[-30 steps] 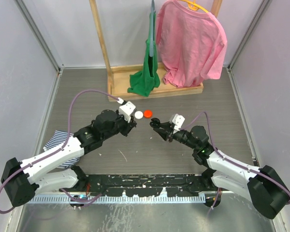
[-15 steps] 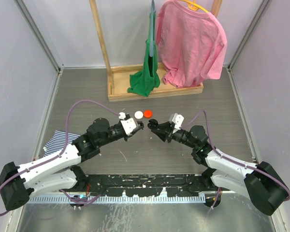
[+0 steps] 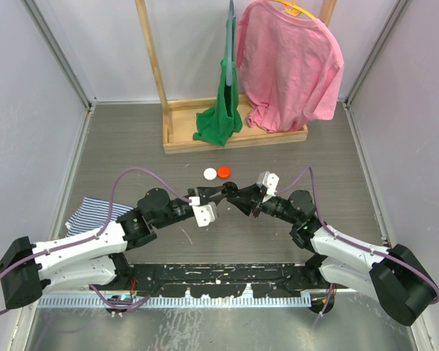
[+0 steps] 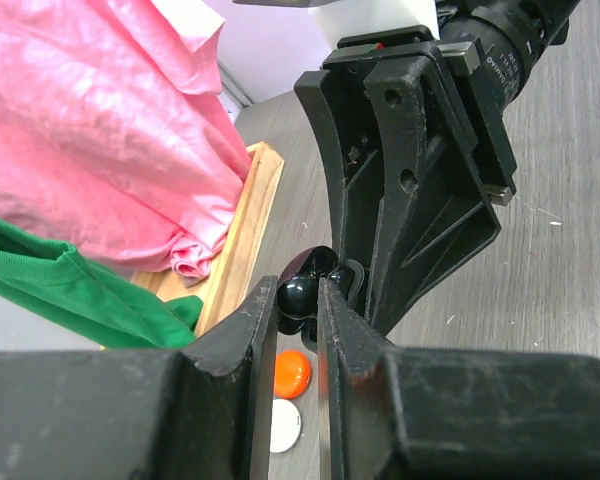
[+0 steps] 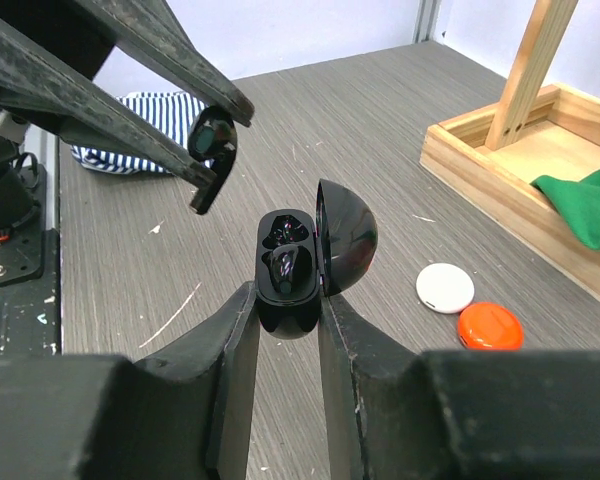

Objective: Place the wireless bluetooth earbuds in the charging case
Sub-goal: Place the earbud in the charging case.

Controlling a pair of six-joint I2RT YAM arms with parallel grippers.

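You had open bench (image 3: 293,146) on all sides, only the white cap (image 5: 445,287) and red cap (image 5: 490,326) close by, so room wasn't the issue. Your right fingers (image 5: 230,345) were clamped on the base of the charging case (image 5: 283,262), lid open, and your left fingers (image 4: 242,335) were pinched shut on the earbud (image 4: 302,290) right beside its mouth. Both looked light, glossy and slippery, so I'd keep the pinch on the bud's body and steer clear of the lid edge.

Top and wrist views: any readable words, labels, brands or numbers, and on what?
Nothing legible in any view.
White print on the right arm's wrist housing: too blurred to read.
Charging case, earbud, red disc, white disc: no markings visible.
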